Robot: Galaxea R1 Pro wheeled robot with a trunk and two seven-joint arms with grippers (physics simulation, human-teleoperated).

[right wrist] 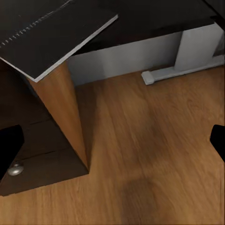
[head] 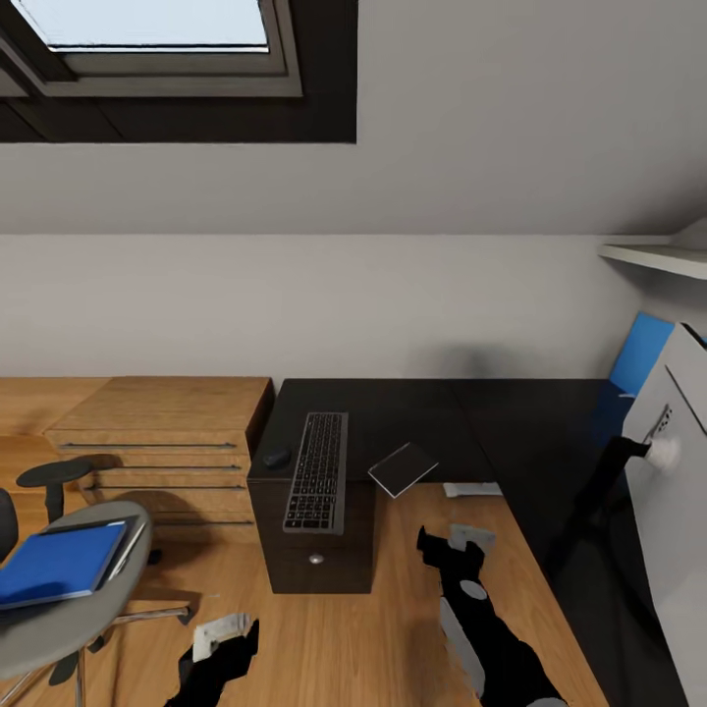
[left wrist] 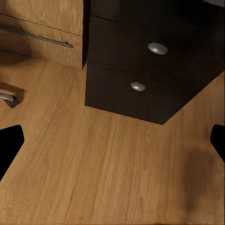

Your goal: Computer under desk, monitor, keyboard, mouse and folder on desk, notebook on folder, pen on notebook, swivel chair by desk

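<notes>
I stand in front of the surface (head: 412, 407), the long black desk, with both arms low above the wooden floor (head: 344, 638). The keyboard (head: 317, 470) lies along the left end of the surface, over the drawer unit (head: 312, 550), and its near end reaches the front edge. A small dark thing, I think the mouse (head: 276, 458), sits just beside it near the left edge. The notebook (head: 403, 468) lies askew at the front edge, with one corner hanging over the floor, so I judge it can slip easily. The monitor (head: 678, 491) stands at the right end of the surface, with its pale back toward me. The folder (head: 59, 565) rests on the seat of the swivel chair (head: 69, 599), which is well apart from the left end of the surface, so this part of the task is not done.

My left pincer (head: 224, 640) hangs between the chair and the drawer unit; it is released, the fingers (left wrist: 9, 145) far apart, and it holds nothing. My right pincer (head: 454, 546) is just below the notebook's front edge, also spread wide and empty, touching nothing. I judge the folder is the natural next thing for my left arm.
</notes>
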